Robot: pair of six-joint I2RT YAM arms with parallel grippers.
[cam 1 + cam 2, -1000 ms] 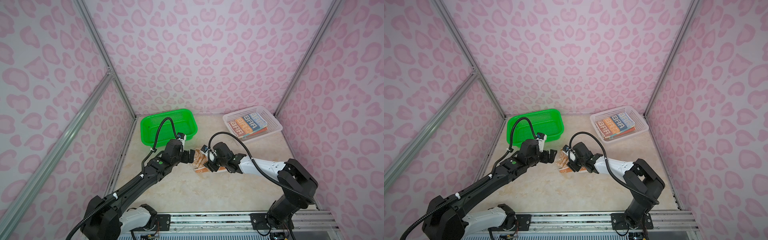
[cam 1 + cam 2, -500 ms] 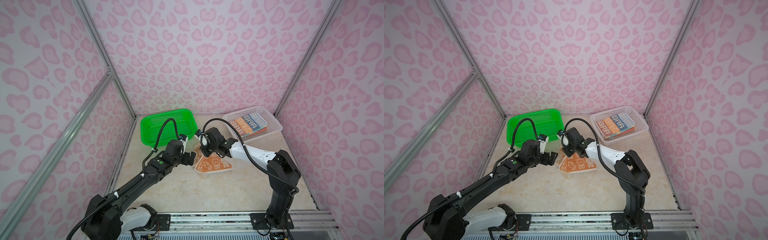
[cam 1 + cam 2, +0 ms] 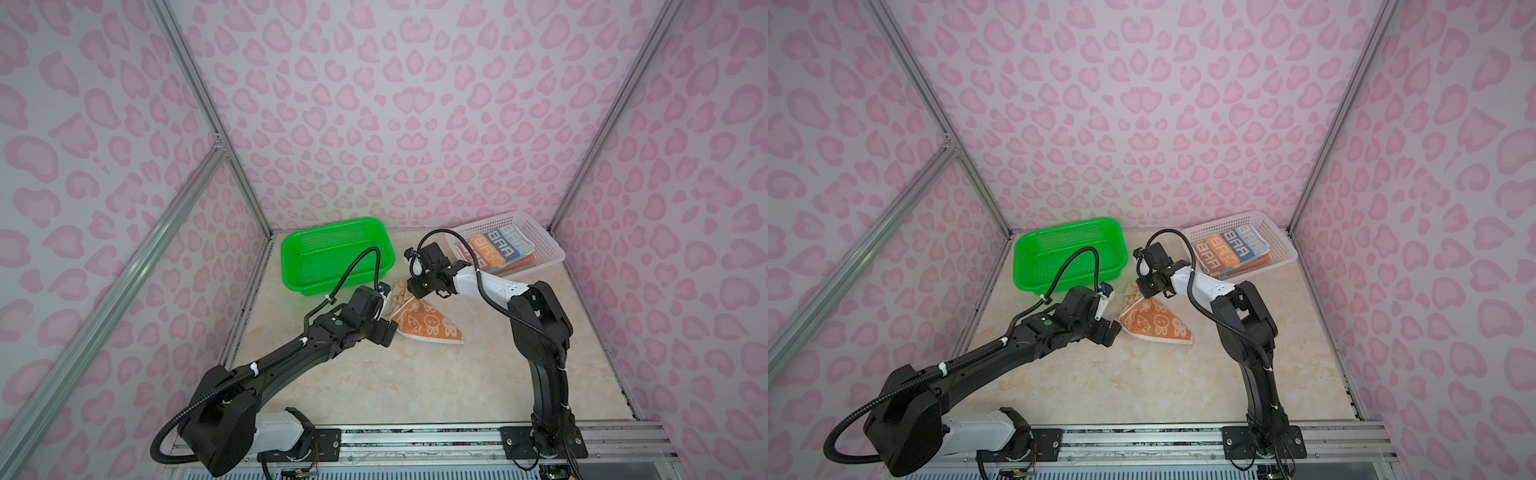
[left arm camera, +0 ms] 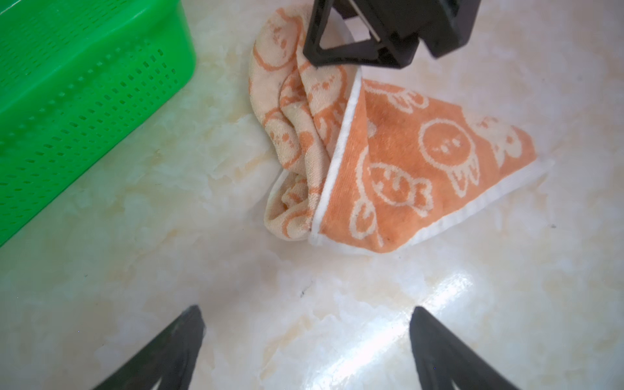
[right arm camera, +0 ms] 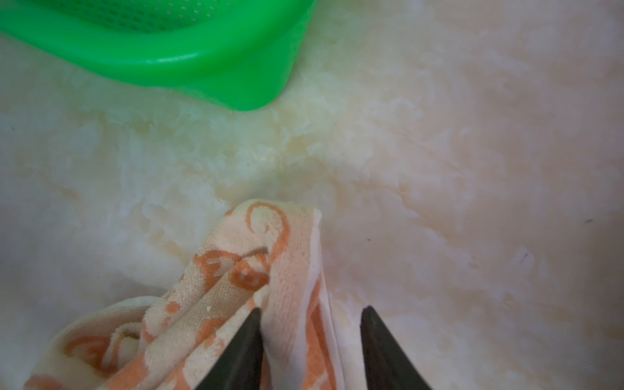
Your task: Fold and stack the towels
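While the orange towel (image 3: 428,324) lies on the table (image 3: 415,382), both arms reach in toward it from two sides. It sits in the middle, a little in front of the green basket (image 3: 316,253) and not touching it. The towel is partly folded into a sort of triangle. Its bright orange side with white faces is on top. Along the edge nearer the green basket, the pale back side is bunched up and shows in the left wrist view (image 4: 290,141).

The left gripper (image 3: 384,332) hangs low just beside the near corner of the towel. Its two fingers are spread wide over bare table (image 4: 305,310), and nothing is between them.

The right gripper (image 3: 415,289) is at the far corner of the towel, close to the green basket. In the right wrist view its fingers (image 5: 243,347) are apart (image 5: 310,309). A raised fold of the towel (image 5: 236,287) stands between them. One finger touches the cloth, but there is a gap at the other finger, so the fold is not squeezed.

At the back right stands the white basket (image 3: 540,245). A striped towel (image 3: 494,249) with white letters lies folded on top of a small pile inside it. Both top views show the same layout (image 3: 1154,322).
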